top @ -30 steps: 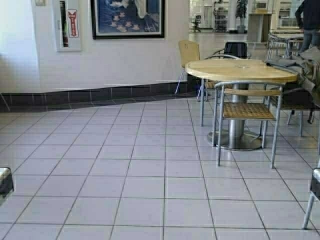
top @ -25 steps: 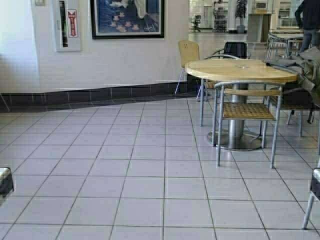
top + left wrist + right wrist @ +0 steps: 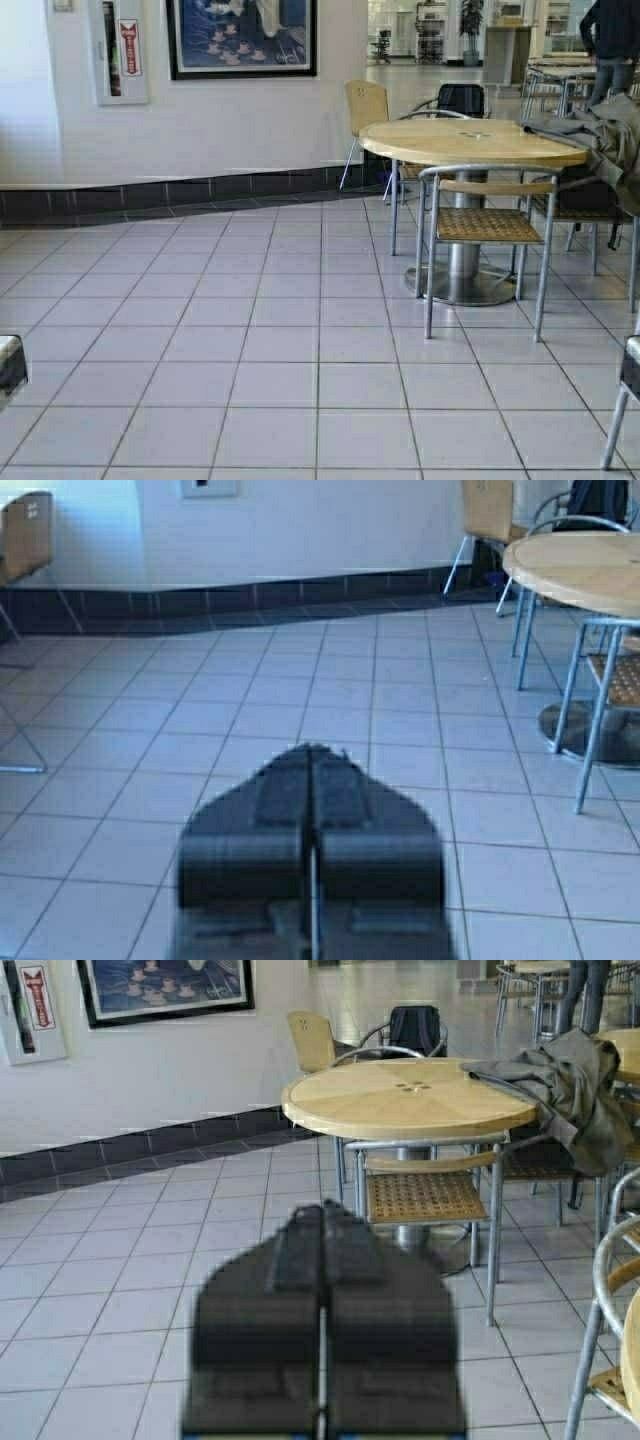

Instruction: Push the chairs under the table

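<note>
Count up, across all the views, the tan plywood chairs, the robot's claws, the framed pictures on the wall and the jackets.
Tan plywood chairs: 2
Claws: 2, the left claw and the right claw, both shut and empty
Framed pictures: 1
Jackets: 1
Total: 6

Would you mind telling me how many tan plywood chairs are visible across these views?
2. One tan chair stands by the wall beyond the round table. A second tan chair shows only in the left wrist view, farther along that wall, partly cut off. Others may be hidden.
</note>
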### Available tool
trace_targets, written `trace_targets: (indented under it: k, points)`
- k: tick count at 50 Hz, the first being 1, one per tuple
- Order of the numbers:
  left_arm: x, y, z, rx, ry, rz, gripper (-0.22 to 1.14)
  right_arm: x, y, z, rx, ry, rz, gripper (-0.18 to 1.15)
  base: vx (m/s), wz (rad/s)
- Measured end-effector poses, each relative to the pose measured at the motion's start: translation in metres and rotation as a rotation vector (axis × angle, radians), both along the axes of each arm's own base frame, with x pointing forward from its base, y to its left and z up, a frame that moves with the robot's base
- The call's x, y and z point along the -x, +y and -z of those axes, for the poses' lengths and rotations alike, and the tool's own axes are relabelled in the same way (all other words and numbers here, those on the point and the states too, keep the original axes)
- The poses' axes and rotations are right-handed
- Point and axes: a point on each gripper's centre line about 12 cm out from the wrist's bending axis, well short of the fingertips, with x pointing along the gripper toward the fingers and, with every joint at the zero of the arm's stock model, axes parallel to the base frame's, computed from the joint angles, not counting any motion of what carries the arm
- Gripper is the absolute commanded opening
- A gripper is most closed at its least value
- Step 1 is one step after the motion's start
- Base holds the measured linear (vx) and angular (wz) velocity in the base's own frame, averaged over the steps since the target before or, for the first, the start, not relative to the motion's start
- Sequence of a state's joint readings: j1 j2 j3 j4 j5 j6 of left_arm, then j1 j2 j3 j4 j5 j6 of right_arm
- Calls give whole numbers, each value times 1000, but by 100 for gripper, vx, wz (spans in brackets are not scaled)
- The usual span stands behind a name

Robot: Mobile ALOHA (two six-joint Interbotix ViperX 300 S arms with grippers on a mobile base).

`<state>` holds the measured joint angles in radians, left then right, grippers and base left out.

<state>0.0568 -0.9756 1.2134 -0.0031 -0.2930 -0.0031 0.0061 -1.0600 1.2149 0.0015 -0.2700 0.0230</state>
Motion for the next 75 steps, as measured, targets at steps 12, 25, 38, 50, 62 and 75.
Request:
trace_targets:
  k: [12, 25, 38, 50, 62, 75]
  points:
    - [2, 0, -2, 10, -13, 1, 3, 0, 0, 0, -3, 0, 0, 5, 19, -4]
    - [3, 0, -4, 48, -23, 3, 3, 0, 0, -1, -6, -1, -1, 5, 25, 3]
    - [3, 0, 0, 51, -12, 3, 3, 1, 0, -1, -8, -5, -2, 5, 32, 19]
    - [3, 0, 1, 52, -11, 2, 3, 3, 0, -3, -18, -14, -4, 5, 37, 32]
    - [4, 0, -1, 60, -17, 1, 3, 3, 0, -1, -32, -12, -5, 5, 36, 27]
    - [4, 0, -1, 63, -19, 3, 3, -2, 0, 5, -33, 20, -5, 5, 34, 23]
